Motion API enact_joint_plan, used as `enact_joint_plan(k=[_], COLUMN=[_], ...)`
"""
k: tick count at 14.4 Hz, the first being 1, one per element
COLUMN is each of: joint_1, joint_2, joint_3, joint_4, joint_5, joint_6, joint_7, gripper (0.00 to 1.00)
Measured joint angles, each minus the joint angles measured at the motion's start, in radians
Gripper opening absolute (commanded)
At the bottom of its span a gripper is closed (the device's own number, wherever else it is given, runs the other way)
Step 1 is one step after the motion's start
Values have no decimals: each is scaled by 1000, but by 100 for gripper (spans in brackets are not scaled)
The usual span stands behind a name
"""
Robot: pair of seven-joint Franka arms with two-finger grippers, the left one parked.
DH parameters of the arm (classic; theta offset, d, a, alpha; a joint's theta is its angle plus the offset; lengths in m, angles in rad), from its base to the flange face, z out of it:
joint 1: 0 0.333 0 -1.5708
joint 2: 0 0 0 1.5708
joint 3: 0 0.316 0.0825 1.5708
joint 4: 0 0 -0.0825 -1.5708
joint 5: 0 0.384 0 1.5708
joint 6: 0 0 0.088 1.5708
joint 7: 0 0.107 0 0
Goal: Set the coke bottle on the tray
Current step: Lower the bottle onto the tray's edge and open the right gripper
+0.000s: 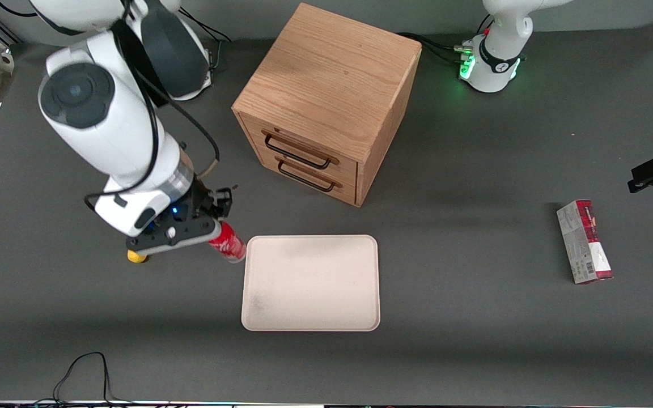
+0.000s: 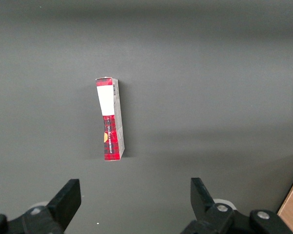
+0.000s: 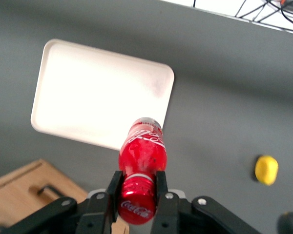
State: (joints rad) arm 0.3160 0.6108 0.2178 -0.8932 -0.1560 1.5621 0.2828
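The small red coke bottle (image 1: 228,242) with white lettering hangs tilted in my right gripper (image 1: 213,228), just outside the tray's short edge at the working arm's end. In the right wrist view the two black fingers (image 3: 113,187) clamp the bottle (image 3: 142,151) at its red cap, and its base points down over the table beside the tray's corner (image 3: 158,80). The cream-beige tray (image 1: 312,283) lies flat on the table, nearer the front camera than the wooden cabinet, with a faint grey smudge in one corner.
A wooden drawer cabinet (image 1: 326,102) with two dark handles stands farther from the camera than the tray. A yellow lemon-like lump (image 1: 136,256) lies under my arm and shows in the wrist view (image 3: 266,169). A red-and-grey carton (image 1: 584,241) lies toward the parked arm's end.
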Motion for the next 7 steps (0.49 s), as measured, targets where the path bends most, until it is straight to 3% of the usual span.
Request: enact_joint_plan(k=[7], joint_1=[-11], joint_2=[213], joint_3=[-13], joint_4=[4], joint_5=[0], joint_6=[222], joint_7=[0], gripper=[0])
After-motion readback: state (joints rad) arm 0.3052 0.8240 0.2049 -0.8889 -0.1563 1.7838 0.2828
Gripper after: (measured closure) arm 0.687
